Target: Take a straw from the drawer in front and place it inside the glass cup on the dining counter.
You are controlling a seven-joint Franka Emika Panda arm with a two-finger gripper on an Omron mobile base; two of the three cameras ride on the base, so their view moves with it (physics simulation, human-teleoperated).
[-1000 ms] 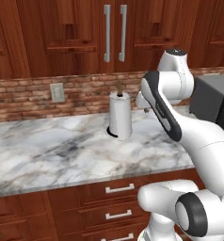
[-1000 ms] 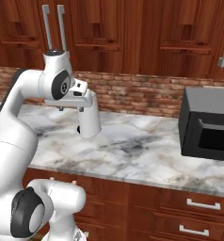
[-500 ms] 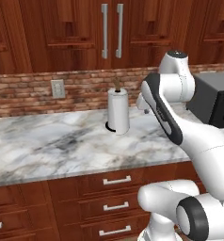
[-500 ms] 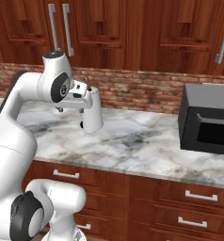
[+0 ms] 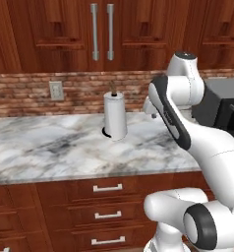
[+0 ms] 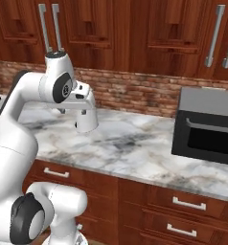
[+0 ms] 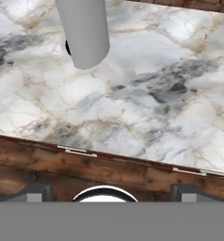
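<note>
Gripper (image 7: 108, 190) jaws wide, holding nothing. Hand view looks down on paper-towel roll (image 7: 84, 30); right base view adds microwave (image 6: 208, 125).

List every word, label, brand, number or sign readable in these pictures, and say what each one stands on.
No readable text anywhere.
The paper towel roll, the microwave, the wall outlet, the cabinet doors and the drawer fronts all look plain, with no lettering or marks.
</note>
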